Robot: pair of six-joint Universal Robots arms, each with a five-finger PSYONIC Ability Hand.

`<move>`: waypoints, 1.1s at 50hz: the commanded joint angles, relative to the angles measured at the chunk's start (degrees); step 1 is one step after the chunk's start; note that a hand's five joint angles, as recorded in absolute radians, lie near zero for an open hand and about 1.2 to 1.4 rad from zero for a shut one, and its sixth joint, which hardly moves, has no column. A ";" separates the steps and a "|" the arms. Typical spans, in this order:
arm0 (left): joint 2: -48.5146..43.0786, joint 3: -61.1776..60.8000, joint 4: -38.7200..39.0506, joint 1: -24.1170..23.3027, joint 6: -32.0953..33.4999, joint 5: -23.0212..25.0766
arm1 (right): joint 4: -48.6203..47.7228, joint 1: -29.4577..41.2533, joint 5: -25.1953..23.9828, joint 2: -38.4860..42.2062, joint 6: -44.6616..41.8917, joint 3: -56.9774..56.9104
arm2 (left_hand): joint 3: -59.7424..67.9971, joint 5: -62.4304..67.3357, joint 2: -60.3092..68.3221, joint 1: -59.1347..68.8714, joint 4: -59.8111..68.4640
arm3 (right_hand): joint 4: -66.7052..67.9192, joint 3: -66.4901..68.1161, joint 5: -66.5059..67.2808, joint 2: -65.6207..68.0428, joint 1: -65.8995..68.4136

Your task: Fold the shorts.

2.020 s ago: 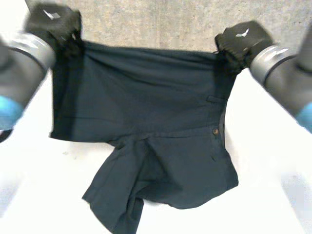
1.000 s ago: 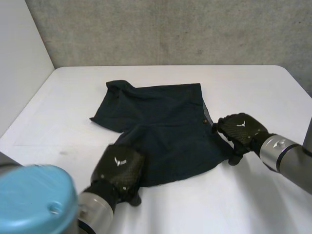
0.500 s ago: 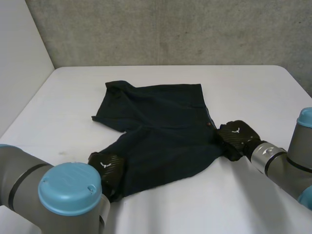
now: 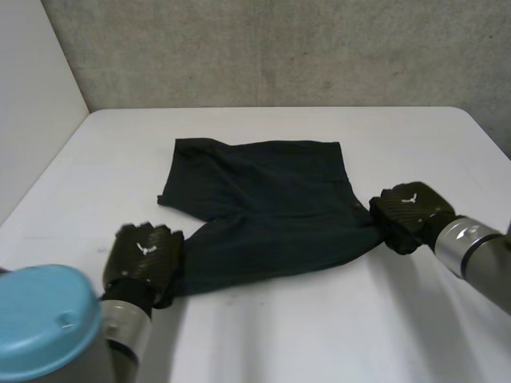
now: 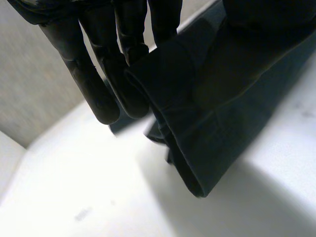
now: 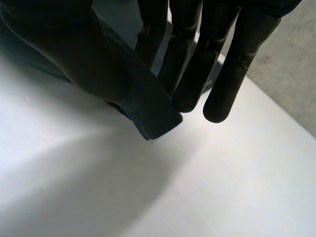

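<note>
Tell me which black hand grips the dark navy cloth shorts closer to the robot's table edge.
The left hand, pinching the shorts' near corner by the white table's front edge; the right hand pinches a corner farther back.

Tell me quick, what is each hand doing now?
Left hand: closed, pinching a corner of the dark fabric shorts.
Right hand: closed, pinching another corner of them.
</note>
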 commanded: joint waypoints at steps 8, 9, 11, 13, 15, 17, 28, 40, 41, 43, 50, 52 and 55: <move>30.32 5.16 -19.08 2.95 13.73 7.51 | 23.50 -0.05 2.02 -24.42 -11.07 -6.44 | 12.13 15.13 11.60 17.08 11.24 | 11.92 12.62 14.71 13.44 29.04; 30.85 5.52 -19.79 3.30 14.00 8.04 | 24.65 -0.05 2.02 -25.03 -11.42 -6.88 | 12.13 15.13 11.60 17.08 11.24 | 11.92 12.62 14.71 13.44 29.04; 31.73 5.96 -21.98 4.79 14.35 9.70 | 27.55 0.04 2.11 -25.83 -12.22 -7.59 | 12.13 15.13 11.60 17.08 11.24 | 11.92 12.62 14.71 13.44 29.04; 31.73 5.87 -22.96 5.68 14.35 10.76 | 29.04 0.04 2.11 -25.74 -12.66 -7.68 | 12.13 15.13 11.60 17.08 11.24 | 11.92 12.62 14.71 13.44 29.04; 31.12 5.26 -23.75 7.25 14.35 12.60 | 30.28 0.13 2.11 -25.22 -13.36 -7.42 | 12.13 15.13 11.60 17.08 11.24 | 11.92 12.62 14.71 13.44 29.04; 30.59 4.56 -23.66 8.14 14.35 13.49 | 30.54 0.13 2.19 -24.34 -13.97 -6.98 | 12.13 15.13 11.60 17.08 11.24 | 11.92 12.62 14.71 13.44 29.04; 5.91 7.18 -17.96 13.15 15.06 15.52 | 30.11 4.25 6.67 -3.96 -16.00 -10.13 | 12.13 15.13 11.60 17.08 11.24 | 11.92 12.62 14.71 13.44 29.04; -17.82 31.34 -15.49 13.24 15.23 15.16 | 24.31 9.62 15.38 13.62 -15.30 -27.00 | 12.13 15.13 11.60 17.08 11.24 | 11.92 12.62 14.71 13.44 29.04; -20.80 35.02 -15.84 13.15 15.32 15.08 | 24.04 9.62 15.38 14.24 -15.21 -27.80 | 12.13 15.13 11.60 17.08 11.24 | 11.92 12.62 14.71 13.44 29.04; -23.36 38.55 -16.02 13.33 15.76 15.08 | 23.08 9.62 15.38 15.38 -14.86 -29.47 | 12.13 15.13 11.60 17.08 11.24 | 11.92 12.62 14.71 13.44 29.04; -33.91 53.41 -15.40 13.85 18.83 15.34 | 12.63 9.71 15.47 21.18 -11.25 -35.45 | 12.13 15.13 11.60 17.08 11.24 | 11.92 12.62 14.71 13.44 29.04; -36.28 56.66 -15.40 13.94 19.27 15.16 | 8.86 9.71 15.55 23.20 -11.25 -36.50 | 12.13 15.13 11.60 17.08 11.24 | 11.92 12.62 14.71 13.44 29.04; -40.85 62.46 -15.05 14.12 19.71 15.16 | 4.03 9.79 16.34 25.66 -11.34 -37.99 | 12.13 15.13 11.60 17.08 11.24 | 11.92 12.62 14.71 13.44 29.04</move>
